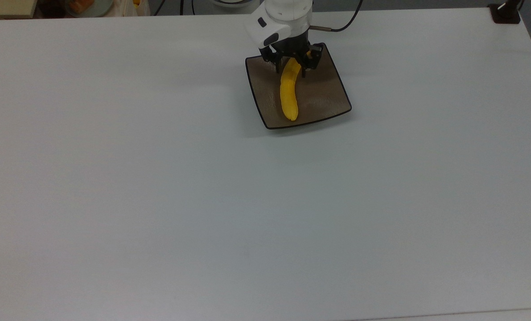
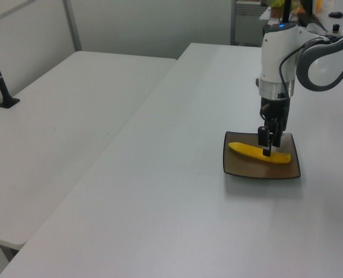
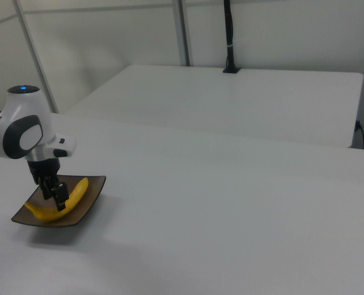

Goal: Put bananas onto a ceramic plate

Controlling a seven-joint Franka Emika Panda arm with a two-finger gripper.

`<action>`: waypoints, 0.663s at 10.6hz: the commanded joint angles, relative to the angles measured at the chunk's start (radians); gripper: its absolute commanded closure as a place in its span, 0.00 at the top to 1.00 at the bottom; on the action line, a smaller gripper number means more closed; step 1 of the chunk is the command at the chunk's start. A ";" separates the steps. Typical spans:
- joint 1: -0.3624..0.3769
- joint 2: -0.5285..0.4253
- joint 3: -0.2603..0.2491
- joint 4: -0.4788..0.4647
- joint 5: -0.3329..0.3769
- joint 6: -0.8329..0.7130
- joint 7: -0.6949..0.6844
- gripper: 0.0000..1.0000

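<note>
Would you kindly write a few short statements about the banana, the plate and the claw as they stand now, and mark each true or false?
1. The banana lies on the ceramic plate. True.
2. The claw is shut on the banana. False: its fingers stand open on either side of it.
3. The plate is round and white. False: it is square and brown-grey with a black rim.
4. The plate rests on the white table. True.
5. The claw hangs over bare table. False: it is above the plate.

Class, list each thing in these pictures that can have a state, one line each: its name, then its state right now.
banana: lying flat on the plate, released.
ceramic plate: right way up on the table, holding the banana.
gripper: open, fingers either side of the banana's far end.
table: bearing the plate.
</note>
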 commanded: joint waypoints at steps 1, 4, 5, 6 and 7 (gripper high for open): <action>-0.009 -0.044 0.010 0.056 0.003 -0.124 0.010 1.00; -0.037 -0.045 0.009 0.270 -0.033 -0.357 -0.001 1.00; -0.049 -0.044 0.006 0.345 -0.054 -0.429 -0.004 1.00; -0.068 -0.044 0.001 0.416 -0.063 -0.486 -0.006 1.00; -0.095 -0.044 0.000 0.479 -0.063 -0.528 -0.007 1.00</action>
